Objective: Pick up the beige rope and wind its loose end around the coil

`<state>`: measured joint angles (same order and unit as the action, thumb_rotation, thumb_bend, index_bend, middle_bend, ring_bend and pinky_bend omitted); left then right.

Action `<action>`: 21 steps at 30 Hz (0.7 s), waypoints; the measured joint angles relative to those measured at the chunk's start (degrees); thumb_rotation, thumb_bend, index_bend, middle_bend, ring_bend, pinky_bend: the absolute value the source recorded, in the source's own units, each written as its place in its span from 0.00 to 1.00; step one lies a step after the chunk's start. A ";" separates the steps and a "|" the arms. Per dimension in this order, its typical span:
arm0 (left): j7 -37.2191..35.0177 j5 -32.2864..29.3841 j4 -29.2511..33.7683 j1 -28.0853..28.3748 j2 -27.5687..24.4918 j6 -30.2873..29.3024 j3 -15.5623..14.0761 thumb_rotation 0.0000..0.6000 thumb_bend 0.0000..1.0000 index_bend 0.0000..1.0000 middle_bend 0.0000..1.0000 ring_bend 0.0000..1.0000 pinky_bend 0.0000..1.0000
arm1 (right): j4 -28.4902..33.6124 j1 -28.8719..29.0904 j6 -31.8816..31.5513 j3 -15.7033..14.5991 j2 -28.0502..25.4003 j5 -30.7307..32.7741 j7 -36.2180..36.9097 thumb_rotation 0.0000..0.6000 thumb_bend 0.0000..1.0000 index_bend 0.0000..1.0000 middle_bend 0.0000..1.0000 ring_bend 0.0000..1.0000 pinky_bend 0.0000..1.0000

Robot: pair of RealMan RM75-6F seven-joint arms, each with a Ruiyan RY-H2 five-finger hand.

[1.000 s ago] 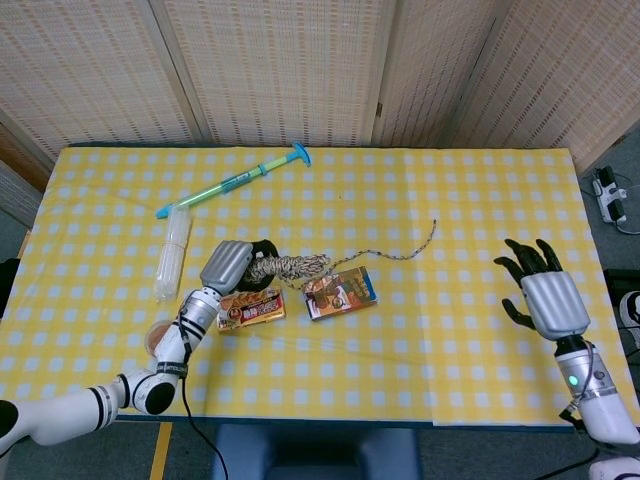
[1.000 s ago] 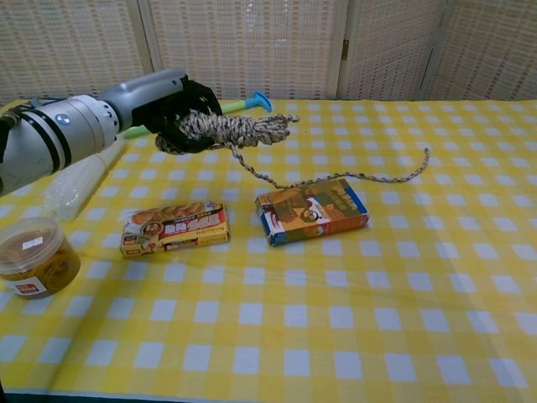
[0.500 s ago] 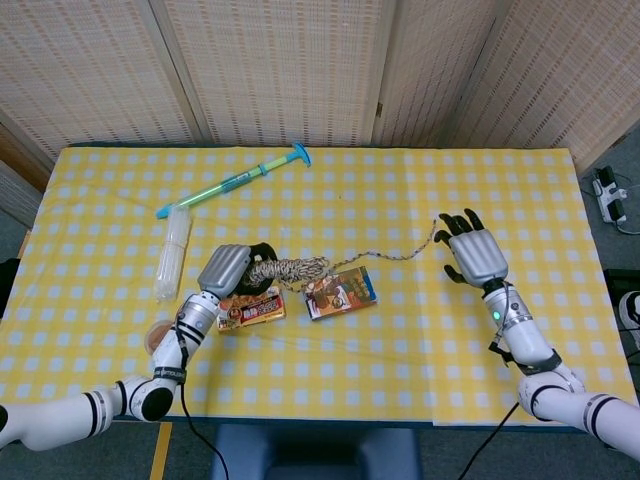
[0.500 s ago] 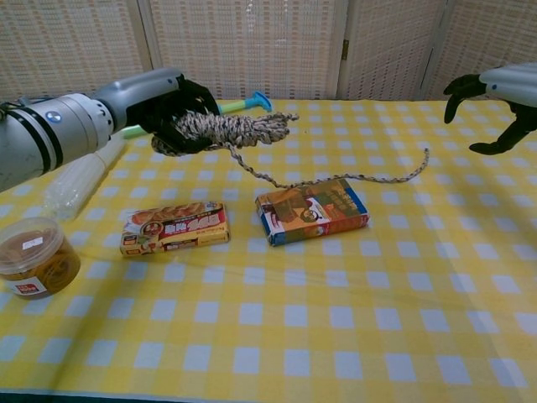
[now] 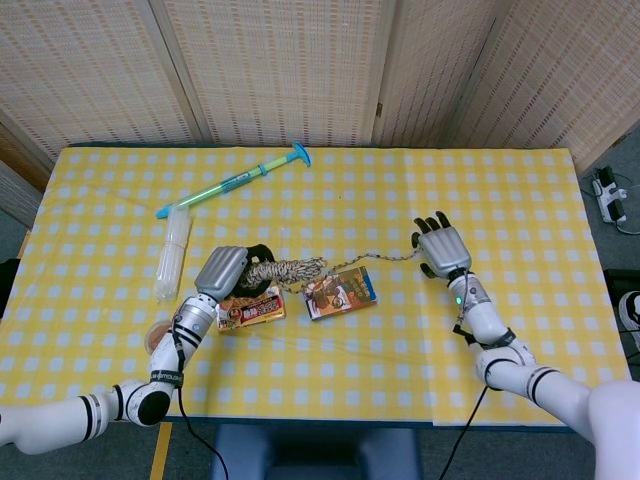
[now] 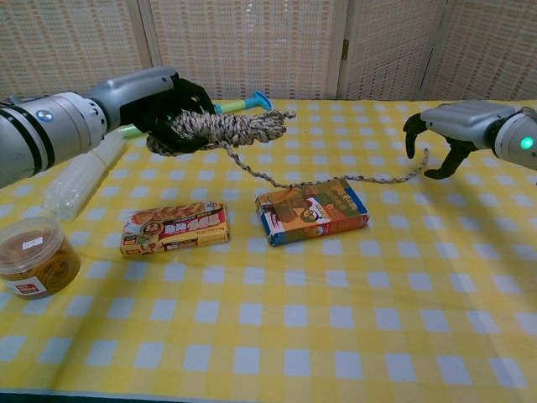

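My left hand (image 6: 164,101) is gripping the rope coil (image 6: 222,130) above the bench (image 5: 520,330). Its loose end (image 6: 394,177) is trailing right along the cloth, w/ the tip just under my right hand (image 6: 440,134), which is hovering open, fingers curved, and is much nearer.

The robot's left hand (image 6: 168,105) grips the rope coil (image 6: 226,130) raised above the table, arm reaching in from the left, while its right hand (image 6: 445,134) hovers with fingers apart, curved downward, right of that coil.
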<state>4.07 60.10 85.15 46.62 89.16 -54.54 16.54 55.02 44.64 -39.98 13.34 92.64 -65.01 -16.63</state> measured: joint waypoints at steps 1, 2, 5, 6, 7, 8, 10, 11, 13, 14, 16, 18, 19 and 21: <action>0.05 -0.13 0.05 -0.04 -0.01 -0.03 0.00 1.00 0.59 0.67 0.65 0.64 0.72 | -1.11 0.50 0.44 -0.01 0.76 0.14 0.13 1.00 0.37 0.42 0.16 0.13 0.02; 0.08 -0.22 0.07 -0.05 0.00 -0.02 -0.02 1.00 0.59 0.67 0.65 0.64 0.72 | -2.49 1.13 0.98 -0.03 1.65 0.29 0.29 1.00 0.37 0.43 0.16 0.13 0.02; 0.28 -0.33 0.04 -0.05 0.08 -0.02 -0.11 1.00 0.59 0.67 0.65 0.64 0.72 | -5.66 2.53 2.36 -0.04 3.62 0.74 0.56 1.00 0.37 0.45 0.17 0.13 0.02; 0.32 -0.37 0.04 -0.05 0.12 -0.01 -0.14 1.00 0.59 0.67 0.65 0.64 0.72 | -6.55 2.91 2.79 -0.04 4.20 0.89 0.63 1.00 0.37 0.45 0.18 0.13 0.02; 0.33 -0.41 0.02 -0.05 0.18 -0.01 -0.17 1.00 0.59 0.67 0.65 0.64 0.72 | -7.41 3.26 3.17 -0.05 4.76 1.02 0.69 1.00 0.37 0.46 0.18 0.13 0.02; 0.37 -0.41 -0.02 -0.05 0.20 0.00 -0.22 1.00 0.59 0.67 0.65 0.64 0.72 | -8.51 3.68 3.59 -0.08 5.49 1.16 0.77 1.00 0.37 0.47 0.18 0.13 0.02; 0.58 -0.38 -0.21 -0.03 0.26 0.04 -0.37 1.00 0.59 0.67 0.65 0.64 0.72 | -10.06 4.19 4.16 -0.13 6.53 1.37 0.93 1.00 0.38 0.48 0.19 0.13 0.02; 0.62 -0.36 -0.30 -0.02 0.28 0.07 -0.42 1.00 0.59 0.67 0.65 0.64 0.72 | -11.03 4.47 4.53 -0.15 7.16 1.52 1.11 1.00 0.39 0.48 0.19 0.13 0.02; 0.56 -0.36 -0.39 -0.04 0.32 0.09 -0.43 1.00 0.59 0.67 0.65 0.64 0.72 | -12.43 4.81 4.95 -0.14 7.99 1.74 1.41 1.00 0.39 0.48 0.19 0.13 0.02; 0.48 -0.35 -0.47 -0.05 0.34 0.08 -0.43 1.00 0.59 0.67 0.65 0.64 0.72 | -13.34 5.00 5.18 -0.11 8.51 1.87 1.64 1.00 0.39 0.48 0.19 0.13 0.02; 0.31 -0.30 -0.60 -0.10 0.36 0.11 -0.44 1.00 0.59 0.67 0.65 0.64 0.72 | -14.66 5.29 5.51 -0.03 9.22 2.04 2.03 1.00 0.39 0.49 0.19 0.13 0.02; 0.23 -0.23 -0.74 -0.13 0.36 0.14 -0.48 1.00 0.59 0.67 0.65 0.64 0.72 | -16.00 5.62 5.89 0.03 9.93 2.14 2.47 1.00 0.39 0.49 0.19 0.13 0.02; 0.15 -0.19 -0.86 -0.16 0.38 0.17 -0.52 1.00 0.59 0.67 0.65 0.64 0.72 | -16.50 5.75 6.04 0.04 10.18 2.14 2.61 1.00 0.39 0.49 0.19 0.13 0.02; -0.01 -0.15 -1.04 -0.19 0.44 0.21 -0.55 1.00 0.59 0.67 0.65 0.64 0.72 | -17.55 6.03 6.39 0.02 10.71 2.13 2.80 1.00 0.40 0.50 0.20 0.13 0.02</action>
<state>4.06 59.96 84.12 46.43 89.60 -54.34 15.99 37.47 50.67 -33.58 13.35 103.34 -62.88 -13.84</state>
